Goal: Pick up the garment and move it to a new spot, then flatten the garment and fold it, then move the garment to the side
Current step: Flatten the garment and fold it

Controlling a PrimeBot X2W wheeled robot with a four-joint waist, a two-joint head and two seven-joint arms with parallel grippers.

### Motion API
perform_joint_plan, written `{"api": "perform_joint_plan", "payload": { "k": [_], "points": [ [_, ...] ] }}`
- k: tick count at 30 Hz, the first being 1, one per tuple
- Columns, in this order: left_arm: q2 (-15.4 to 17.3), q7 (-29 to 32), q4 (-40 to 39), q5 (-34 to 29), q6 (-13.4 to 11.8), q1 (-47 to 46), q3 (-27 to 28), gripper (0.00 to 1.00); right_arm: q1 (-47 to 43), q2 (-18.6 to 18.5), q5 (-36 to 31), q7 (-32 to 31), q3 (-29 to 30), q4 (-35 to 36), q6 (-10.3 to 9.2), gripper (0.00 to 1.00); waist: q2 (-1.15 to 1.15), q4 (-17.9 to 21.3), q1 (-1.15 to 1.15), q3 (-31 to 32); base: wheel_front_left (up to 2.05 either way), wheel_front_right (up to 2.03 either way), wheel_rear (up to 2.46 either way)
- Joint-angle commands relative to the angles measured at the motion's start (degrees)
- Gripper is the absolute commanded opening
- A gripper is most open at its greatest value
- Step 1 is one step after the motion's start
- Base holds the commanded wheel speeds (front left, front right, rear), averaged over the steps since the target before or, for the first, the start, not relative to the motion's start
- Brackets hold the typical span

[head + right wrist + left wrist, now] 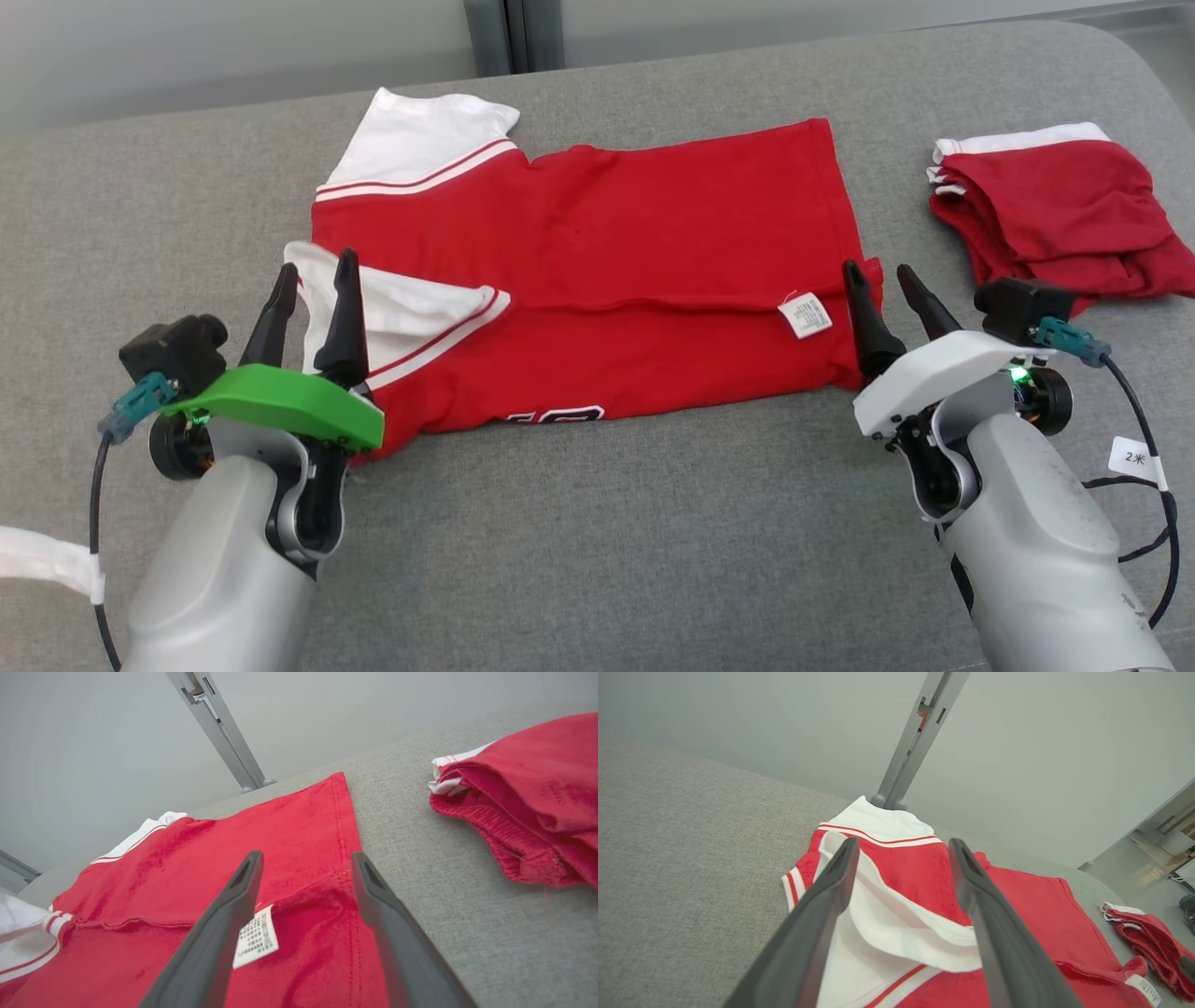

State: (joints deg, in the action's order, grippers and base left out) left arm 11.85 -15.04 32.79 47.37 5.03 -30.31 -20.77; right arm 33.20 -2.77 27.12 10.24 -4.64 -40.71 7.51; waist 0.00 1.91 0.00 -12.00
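The garment is a red shirt with white sleeves, lying across the grey surface with its near half folded up over the far half. A white label shows at the fold's right end. My left gripper stands open over the folded white sleeve at the garment's left end, nothing between its fingers. My right gripper is open above the garment's right hem, near the label. In the right wrist view the hem runs between the fingers.
A second red garment with white trim lies folded at the far right, apart from the shirt. The grey cushioned surface runs wide in front. A grey metal post rises behind the shirt's far sleeve.
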Motion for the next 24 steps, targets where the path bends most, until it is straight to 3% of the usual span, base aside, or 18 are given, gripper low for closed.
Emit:
{"api": "perform_joint_plan", "payload": {
  "k": [1,6,12,20,24],
  "points": [
    [-0.1,-0.1,-0.9,-0.7,0.2,2.1,0.9,1.00,-0.6,-0.2,-0.8,0.9,0.1,0.5,-0.05,1.00,0.00,-0.1,0.00,0.9,0.00,0.00,0.00],
    [-0.5,-0.1,-5.1,-1.7,0.2,9.2,3.2,1.00,-4.4,-0.2,-7.3,2.6,2.1,2.9,-0.05,1.00,0.00,-0.3,0.00,3.9,0.00,0.00,0.00],
    [0.3,1.8,-7.6,0.0,-1.6,16.6,3.1,1.00,-10.7,-0.2,-12.8,2.0,4.4,7.2,-0.05,1.00,0.00,-0.9,0.00,6.4,0.00,0.00,0.00],
    [0.7,9.1,-9.0,3.0,-5.4,21.2,3.1,1.00,-16.2,-0.2,-14.4,-0.9,5.1,13.4,-0.05,1.00,0.00,-0.5,0.00,6.2,0.00,0.00,0.00],
    [0.0,11.2,-7.9,5.4,-6.0,20.2,4.2,1.00,-16.8,-0.2,-15.0,-2.7,4.5,16.2,-0.05,1.00,0.00,0.5,0.00,4.8,0.00,0.00,0.00]
  ]
}}
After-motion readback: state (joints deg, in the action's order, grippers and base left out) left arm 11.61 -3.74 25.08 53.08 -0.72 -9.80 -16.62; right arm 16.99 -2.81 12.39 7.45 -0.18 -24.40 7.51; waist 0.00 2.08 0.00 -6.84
